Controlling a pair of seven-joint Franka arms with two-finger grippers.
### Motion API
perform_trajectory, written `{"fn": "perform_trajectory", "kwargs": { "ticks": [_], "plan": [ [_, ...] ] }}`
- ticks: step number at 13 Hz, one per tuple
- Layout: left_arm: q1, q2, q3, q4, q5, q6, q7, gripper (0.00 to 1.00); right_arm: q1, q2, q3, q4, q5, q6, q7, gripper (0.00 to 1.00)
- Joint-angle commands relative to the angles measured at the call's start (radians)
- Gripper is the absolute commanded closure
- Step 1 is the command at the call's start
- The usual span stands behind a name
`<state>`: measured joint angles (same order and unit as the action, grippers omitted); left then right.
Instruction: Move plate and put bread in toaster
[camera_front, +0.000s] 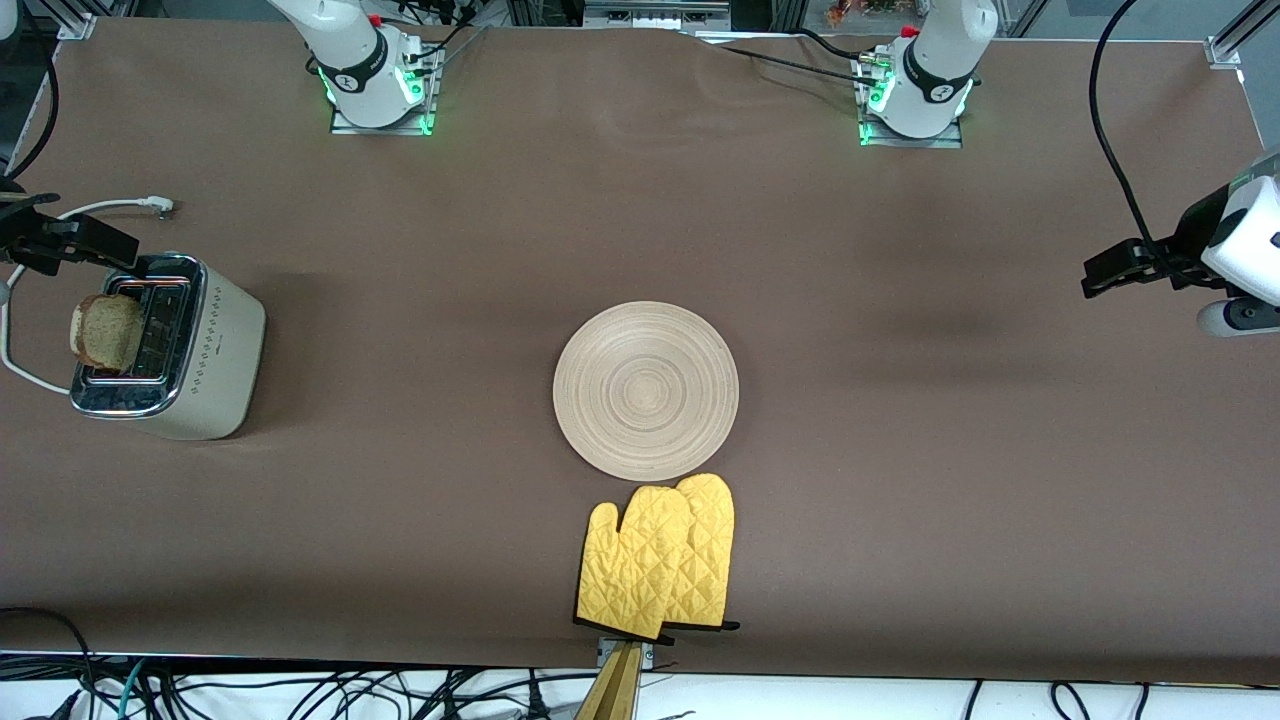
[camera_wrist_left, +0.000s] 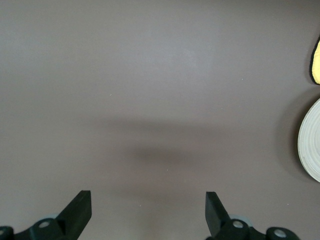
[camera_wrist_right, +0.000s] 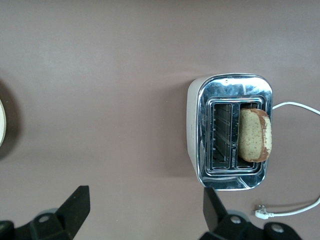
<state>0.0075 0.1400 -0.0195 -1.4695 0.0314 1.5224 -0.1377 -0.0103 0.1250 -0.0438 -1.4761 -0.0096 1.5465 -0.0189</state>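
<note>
The bread (camera_front: 105, 333) stands in a slot of the toaster (camera_front: 190, 350), just below the empty, spread right gripper (camera_front: 100, 250); the plate (camera_front: 646, 390) lies mid-table. The left gripper (camera_front: 1105, 272), jaws apart, hangs over bare table well away from the plate

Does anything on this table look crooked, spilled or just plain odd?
One thing: the bread stands in one slot of the toaster but sticks well out, leaning over its edge. The toaster's cord lies unplugged on the table. Nothing looks spilled or broken.

Pair of yellow quilted oven mitts (camera_front: 660, 560), black-trimmed, overlapping, flat on brown bench (camera_front: 950, 480) at edge nearest front camera.
</note>
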Motion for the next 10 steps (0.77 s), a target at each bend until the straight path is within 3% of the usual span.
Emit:
{"fn": "perform_trajectory", "kwargs": {
  "ticks": [1,10],
  "plan": [
    [-0.007,-0.011,0.004,-0.014,0.008,0.015,-0.005,0.00,-0.014,-0.005,0.013,-0.006,-0.013,0.001,-0.007,0.00],
    [-0.006,-0.011,0.004,-0.014,0.008,0.013,-0.007,0.00,-0.022,0.004,0.013,-0.004,-0.038,0.007,-0.004,0.00]
  ]
}}
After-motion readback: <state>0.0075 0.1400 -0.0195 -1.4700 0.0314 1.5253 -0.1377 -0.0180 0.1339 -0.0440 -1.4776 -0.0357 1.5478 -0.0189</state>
